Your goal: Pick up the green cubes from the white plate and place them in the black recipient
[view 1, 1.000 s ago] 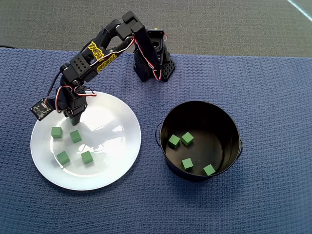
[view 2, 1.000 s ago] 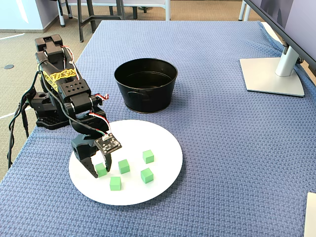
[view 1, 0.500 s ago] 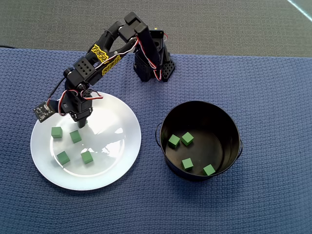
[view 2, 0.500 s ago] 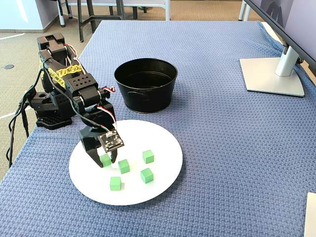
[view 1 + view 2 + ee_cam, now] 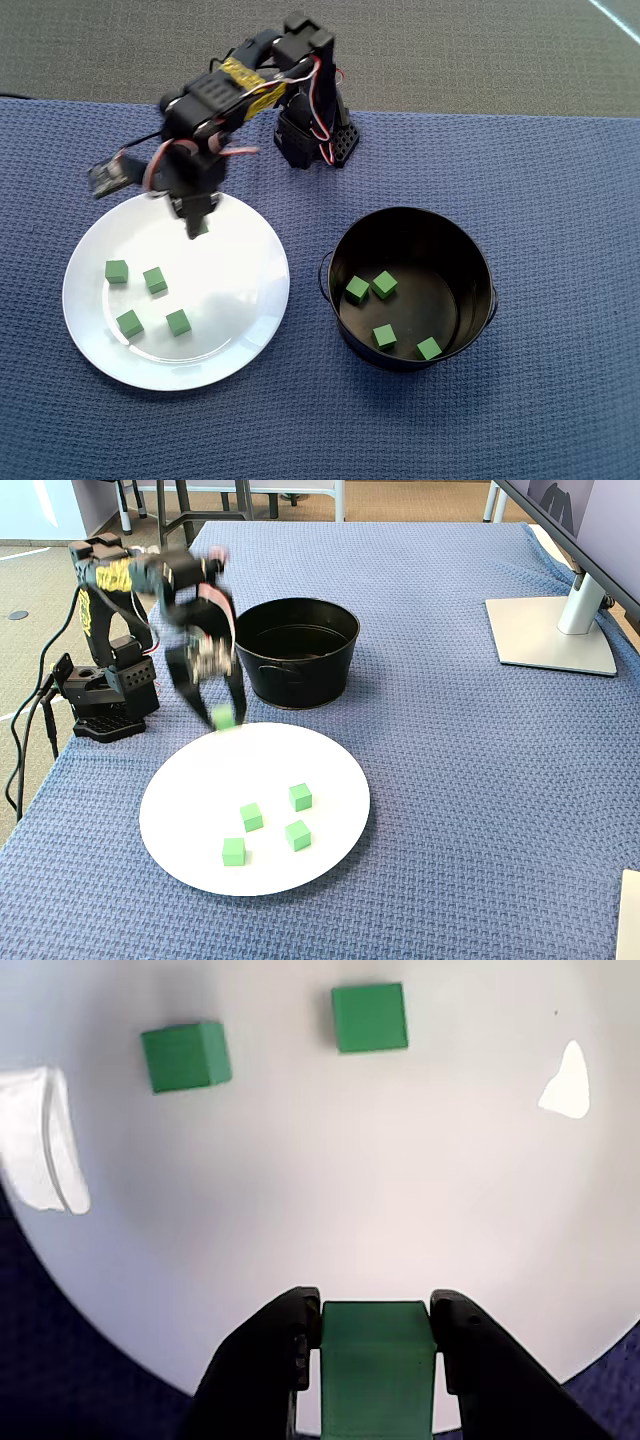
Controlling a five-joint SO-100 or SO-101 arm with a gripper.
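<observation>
Pincer (image 5: 374, 1345) clamped on one green cube (image 5: 376, 1365), both jaws pressed against its sides in the wrist view, as the black arm (image 5: 225, 95) holds it in the air above the far rim of the plate (image 5: 240, 310). In the fixed view the same pincer (image 5: 222, 712) hangs blurred over the plate's (image 5: 330, 830) back edge, the cube (image 5: 224, 717) a green smear at its tips.

A blue woven cloth (image 5: 560, 200) covers the counter. On it, toward the left edge in the overhead view, lies the white plate; well to its right stands the black pot (image 5: 470, 250), apart from the plate. In the fixed view the pot (image 5: 300, 675) sits just beyond the plate, toward the far edge, and a monitor stand (image 5: 555, 630) occupies the far right corner. The arm's base (image 5: 315, 140) is at the cloth's far edge between plate and pot.

Four cubes rest on the plate, apart from one another, in its left half in the overhead view: two in an upper row (image 5: 116, 271) (image 5: 154, 279), two in a lower row (image 5: 129, 323) (image 5: 178, 322). Four more lie on the pot's shiny floor: a near-touching pair at upper left (image 5: 357, 290) (image 5: 384, 285), one nearer the middle (image 5: 384, 336), one by the front wall (image 5: 429, 348).
</observation>
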